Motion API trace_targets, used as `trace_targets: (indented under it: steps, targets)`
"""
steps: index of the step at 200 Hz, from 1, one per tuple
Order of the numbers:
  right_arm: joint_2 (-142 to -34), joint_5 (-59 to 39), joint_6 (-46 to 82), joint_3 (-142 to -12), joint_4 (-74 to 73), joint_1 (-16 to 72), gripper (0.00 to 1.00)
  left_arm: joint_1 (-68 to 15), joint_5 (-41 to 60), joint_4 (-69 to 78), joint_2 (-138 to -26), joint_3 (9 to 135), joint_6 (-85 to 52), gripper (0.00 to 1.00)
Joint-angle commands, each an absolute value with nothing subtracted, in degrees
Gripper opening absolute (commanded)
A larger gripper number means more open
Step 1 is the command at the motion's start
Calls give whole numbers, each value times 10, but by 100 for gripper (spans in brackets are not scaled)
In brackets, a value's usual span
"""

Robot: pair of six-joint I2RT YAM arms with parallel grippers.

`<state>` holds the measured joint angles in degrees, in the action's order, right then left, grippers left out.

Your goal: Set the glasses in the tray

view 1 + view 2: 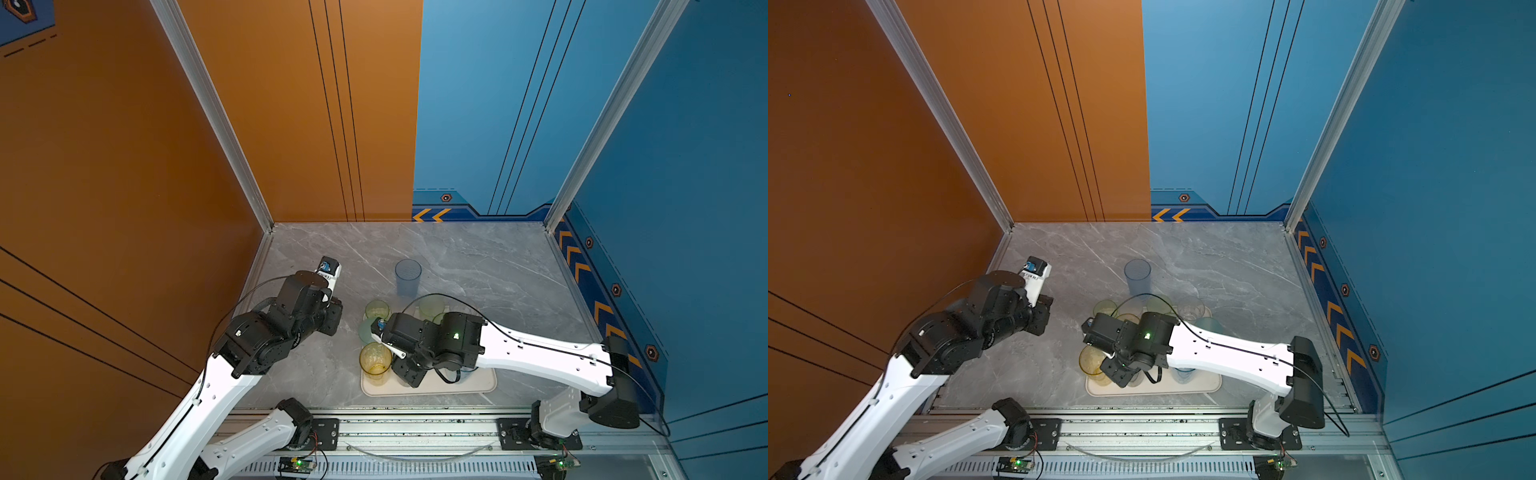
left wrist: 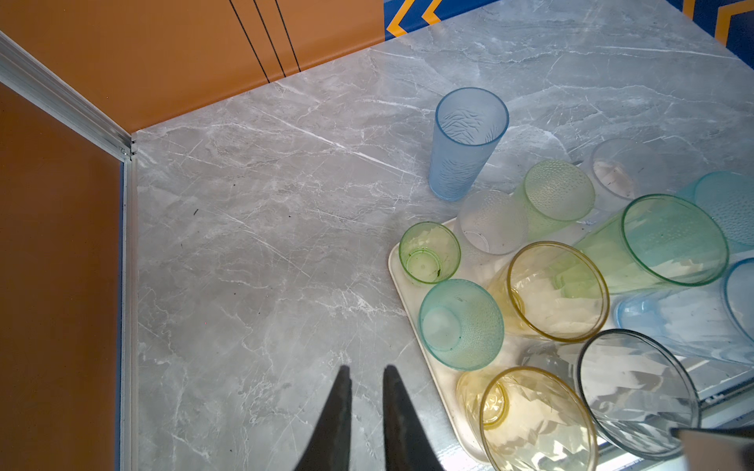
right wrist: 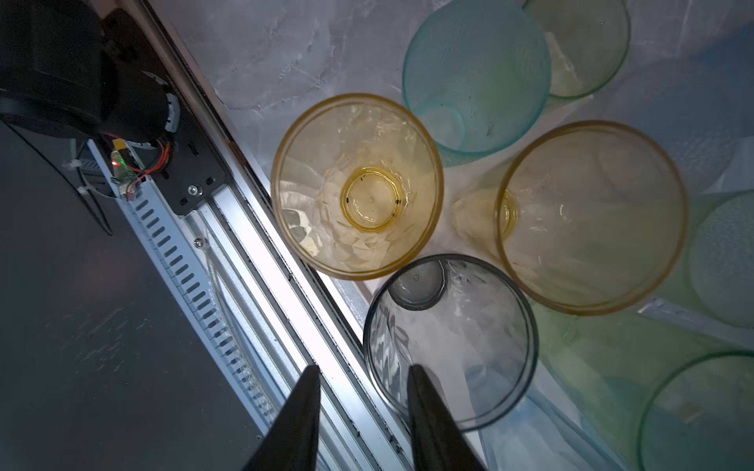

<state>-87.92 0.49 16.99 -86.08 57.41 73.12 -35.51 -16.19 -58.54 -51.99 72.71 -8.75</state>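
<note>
Straddling the rim of the smoky grey glass (image 3: 449,346), the right gripper (image 3: 363,369) has its claw spread. One finger is over the mouth and one is outside, and contact with the wall is unclear. The grey glass stands upright on the tray (image 1: 465,388) along its six o'clock edge. In both top views the right arm covers it and most of the tray, so the number of glasses there can't be made out. A yellow glass (image 1: 375,363) is upright at the tray's eight o'clock corner. A second yellow glass (image 3: 591,216) is just beside both. The tall blue glass (image 1: 408,277) stands alone on the marble table (image 1: 498,266), at twelve o'clock of the tray and apart from it. The left gripper (image 2: 367,369) hangs over bare table at nine o'clock of the tray, with a narrow gap in its claw and nothing in it. The left wrist view cuts off the teal glass (image 2: 730,208) at the frame edge. Whether the clear glass (image 2: 616,171) is on or off the tray is hard to tell.
</note>
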Motion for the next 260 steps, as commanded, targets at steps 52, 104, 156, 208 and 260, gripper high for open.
trace_targets:
  steps: [52, 104, 156, 208, 260]
  targets:
    - [-611, 143, 320, -746, 701, 579, 28, -366, -98, -534, -565, 703, -90, 16]
    - [-525, 91, 360, -644, 744, 465, 21, -408, -92, -485, -632, 706, -82, 15]
    - [-564, 27, 349, -605, 692, 456, 21, -411, -76, -454, -668, 718, -71, 16]
    - [-585, -17, 340, -586, 653, 443, 22, -399, -57, -440, -684, 717, -64, 16]
    - [-607, -28, 334, -578, 645, 442, 22, -384, -45, -434, -687, 711, -61, 16]
